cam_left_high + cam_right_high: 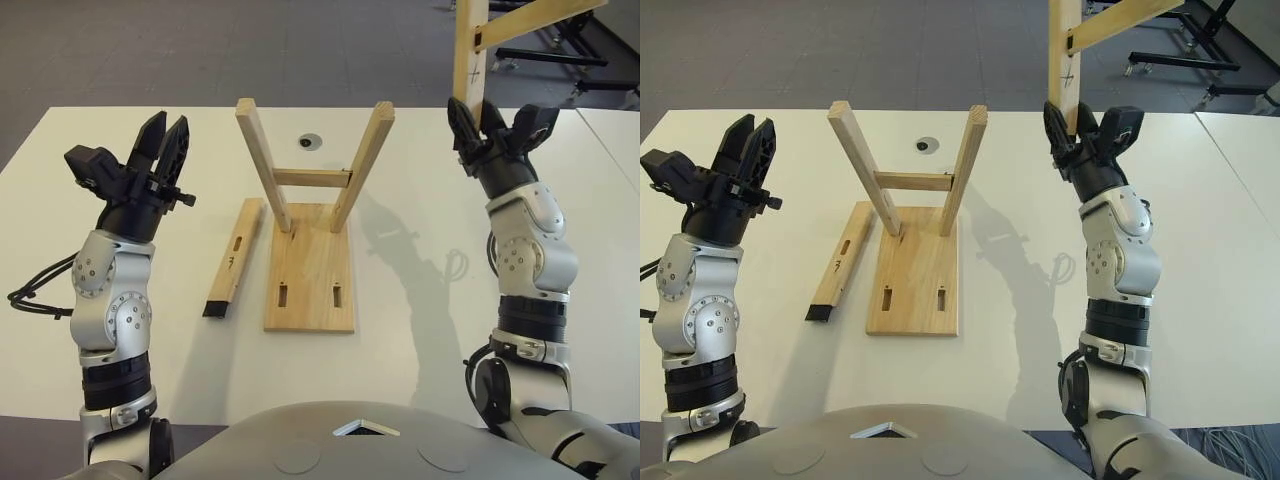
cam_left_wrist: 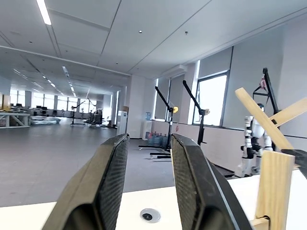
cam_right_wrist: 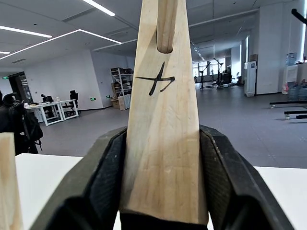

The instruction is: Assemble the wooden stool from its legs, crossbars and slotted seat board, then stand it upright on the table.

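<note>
The slotted seat board (image 1: 310, 290) lies flat mid-table. Two legs joined by a crossbar (image 1: 312, 178) stand in its far slots, splaying outward. A loose leg (image 1: 234, 257) with a dark end lies just left of the board. My left gripper (image 1: 165, 143) is raised over the table's left side, pointing up, open with nothing between its fingers (image 2: 108, 182). My right gripper (image 1: 487, 128) is held up at the right, shut on the lower end of a second leg and crossbar piece (image 1: 472, 50) that rises upright out of view. A pen mark shows on that leg (image 3: 160, 143).
A round cable grommet (image 1: 311, 142) sits in the white table (image 1: 420, 330) behind the stool parts. Bare table lies right of the board and toward the front edge. Dark floor and a black stand frame (image 1: 575, 45) lie beyond the far edge.
</note>
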